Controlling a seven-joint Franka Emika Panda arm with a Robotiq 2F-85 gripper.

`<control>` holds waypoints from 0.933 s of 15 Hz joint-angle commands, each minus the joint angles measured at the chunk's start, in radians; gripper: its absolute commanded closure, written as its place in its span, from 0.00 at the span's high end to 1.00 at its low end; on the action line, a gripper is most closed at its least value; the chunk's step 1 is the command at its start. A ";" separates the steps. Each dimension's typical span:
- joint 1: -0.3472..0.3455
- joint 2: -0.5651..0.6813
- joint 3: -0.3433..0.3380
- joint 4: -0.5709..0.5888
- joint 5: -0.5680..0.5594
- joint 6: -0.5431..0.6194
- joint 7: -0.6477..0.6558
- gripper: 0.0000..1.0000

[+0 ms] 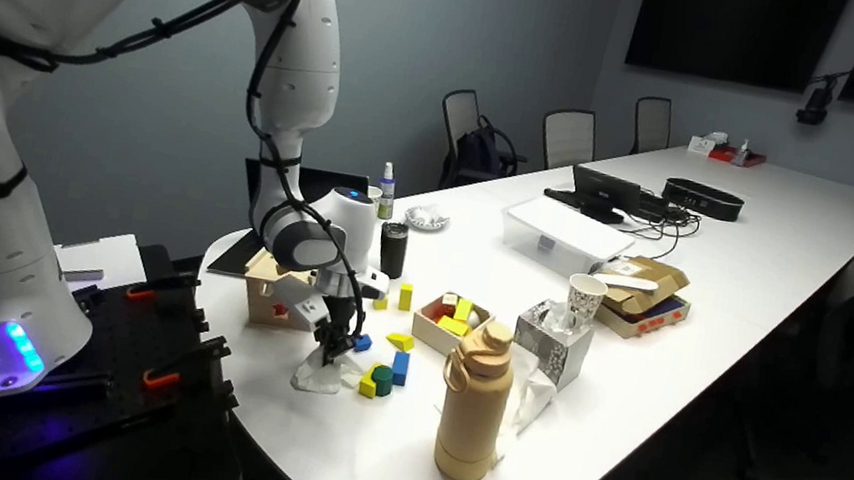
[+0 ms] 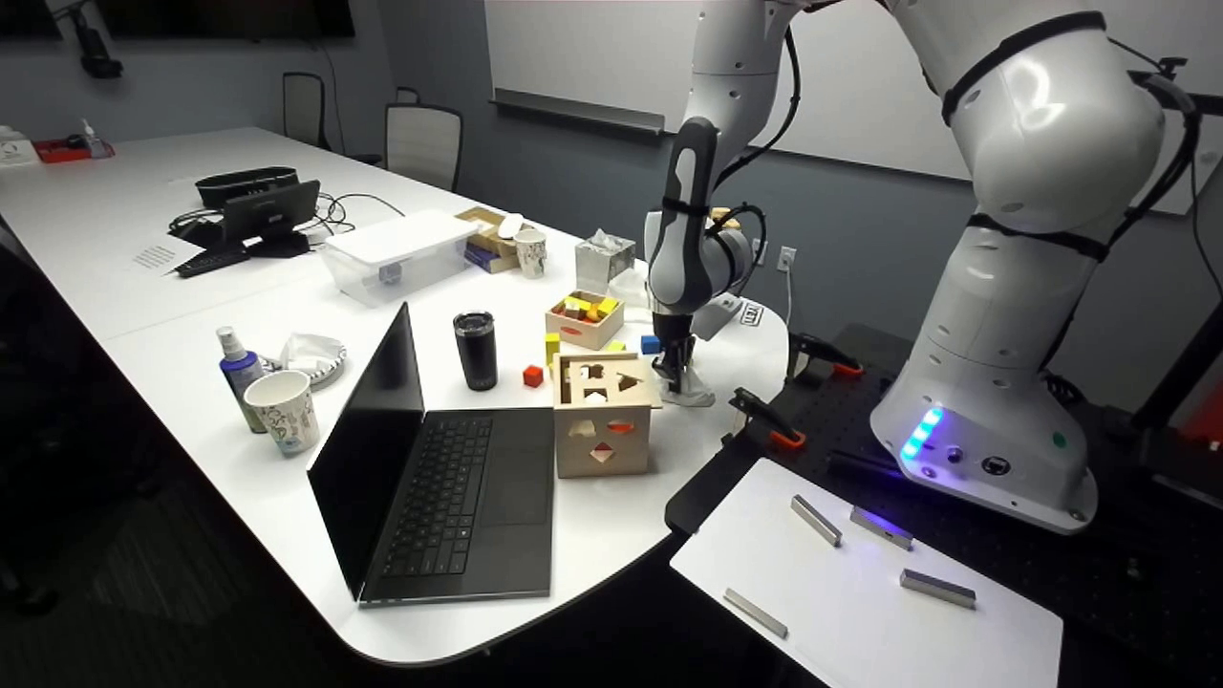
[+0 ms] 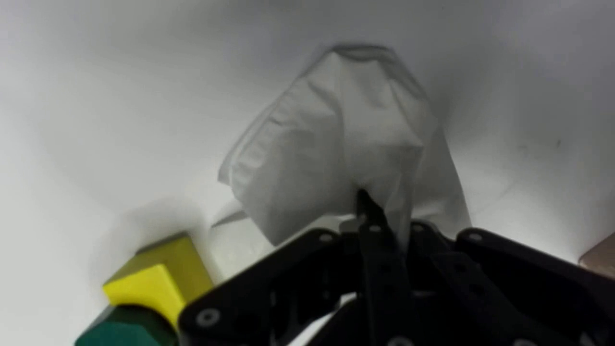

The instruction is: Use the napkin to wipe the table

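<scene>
On table (image 1: 362, 450), napkin (image 3: 326, 144) pinched in gripper (image 3: 395, 226)

Jaws drawn tight together w/ napkin bunched btwn; its loose folds spread on table's rounded end, nr arm's base (image 2: 1003, 425). Just beside napkin: yellow blk (image 3: 149, 286) & green blk (image 3: 117, 334), side by side; wooden box (image 2: 626, 451) nr, on opp. side. In an exterior view, tan bottle (image 1: 472, 416) stands upright, apart from gripper, nr tissue box (image 1: 550, 352) w/ tissue (image 1: 557, 318) poking out top.
</scene>
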 commanded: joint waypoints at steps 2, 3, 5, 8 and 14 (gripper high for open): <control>-0.139 0.014 0.127 0.020 -0.027 -0.015 -0.051 0.01; -0.160 0.020 0.145 0.023 -0.028 -0.032 -0.061 0.01; -0.196 0.028 0.172 0.033 -0.025 -0.083 -0.075 0.01; -0.199 0.034 0.162 0.051 -0.008 -0.171 -0.066 0.01; 0.011 0.025 -0.034 0.072 -0.003 -0.261 0.157 0.01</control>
